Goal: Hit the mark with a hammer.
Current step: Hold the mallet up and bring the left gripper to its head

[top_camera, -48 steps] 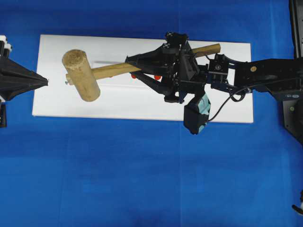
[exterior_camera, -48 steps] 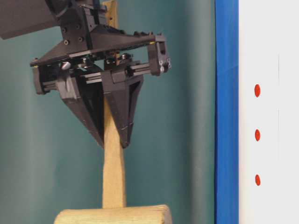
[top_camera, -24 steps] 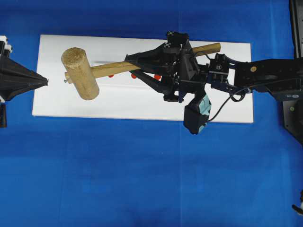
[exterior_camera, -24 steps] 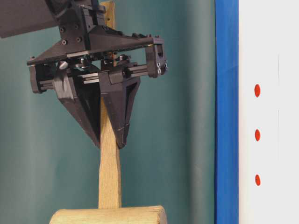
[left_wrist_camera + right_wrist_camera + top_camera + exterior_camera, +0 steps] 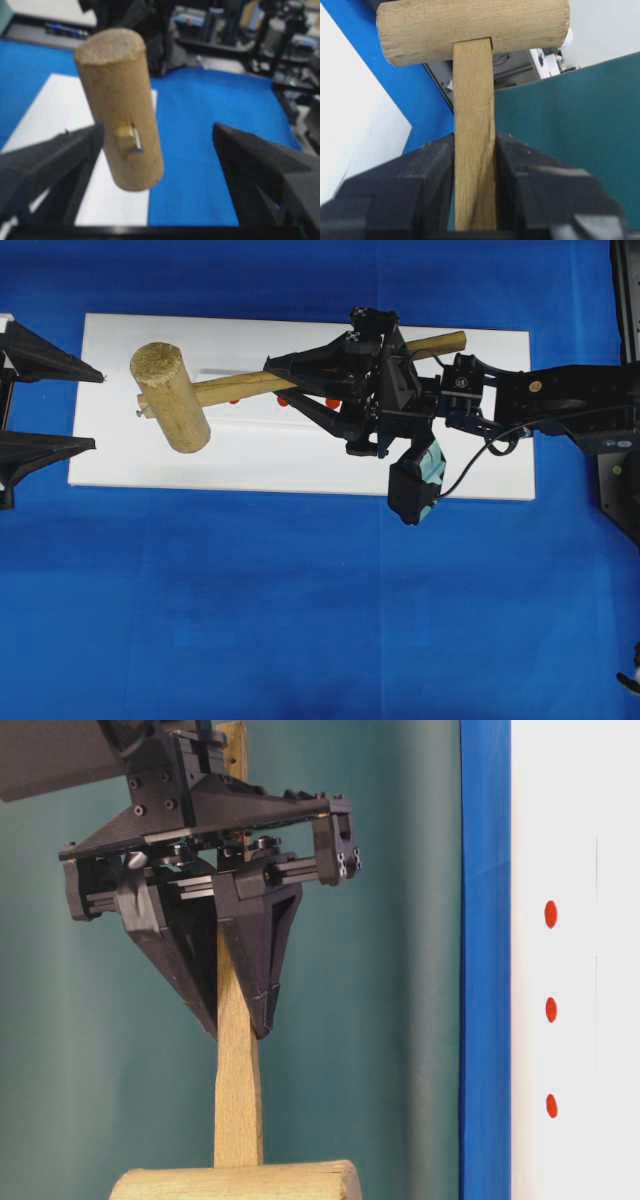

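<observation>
With the right gripper (image 5: pixel 300 390) clamped on the handle of the hammer (image 5: pixel 172 397), held above the white board (image 5: pixel 250 465), and the left gripper (image 5: pixel 60 405) spread wide and empty (just beside the head), the next grasp is pending: close the left gripper around the head.

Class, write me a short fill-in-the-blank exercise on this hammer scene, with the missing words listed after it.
1. The right end effector grips the hammer by its ____.
2. The left end effector stands ____, holding nothing.
3. The white board lies on a ____ cloth.
4. The marks on the board are ____ dots.

Missing words: handle; open; blue; red
</observation>
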Available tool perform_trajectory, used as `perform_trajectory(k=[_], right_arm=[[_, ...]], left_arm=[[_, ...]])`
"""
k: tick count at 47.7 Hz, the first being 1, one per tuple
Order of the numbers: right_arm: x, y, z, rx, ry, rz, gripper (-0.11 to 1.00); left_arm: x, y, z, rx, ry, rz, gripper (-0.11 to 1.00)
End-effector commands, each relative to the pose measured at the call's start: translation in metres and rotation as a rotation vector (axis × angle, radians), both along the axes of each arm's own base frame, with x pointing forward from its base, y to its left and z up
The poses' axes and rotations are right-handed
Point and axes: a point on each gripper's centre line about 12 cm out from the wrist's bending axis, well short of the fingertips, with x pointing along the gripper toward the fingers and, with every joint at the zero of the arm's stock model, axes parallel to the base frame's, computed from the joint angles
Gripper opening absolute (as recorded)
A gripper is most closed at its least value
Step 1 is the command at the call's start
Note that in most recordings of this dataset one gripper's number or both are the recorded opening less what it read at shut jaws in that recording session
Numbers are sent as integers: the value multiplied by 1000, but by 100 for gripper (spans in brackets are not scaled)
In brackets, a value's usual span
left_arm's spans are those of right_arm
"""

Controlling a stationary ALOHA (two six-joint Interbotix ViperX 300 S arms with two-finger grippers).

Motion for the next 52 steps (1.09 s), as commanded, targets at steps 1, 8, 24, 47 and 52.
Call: perform_trajectory(k=[1,8,24,47,52], right_arm=[[0,1,26,-2,-74,0,10],[1,1,26,-1,-74,1,10],[1,1,27,-1,-75,1,10],[1,-1,27,20,-78,-13,10],[1,-1,27,24,-77,-13,10]], left_arm=[[3,1,3,-3,-8,7,93],[10,6,-1,-6,3,29,93],[57,23,-10,-8,30,92,93],[95,21,-9,-14,41,76,93],[98,21,-10,-14,49,76,93]])
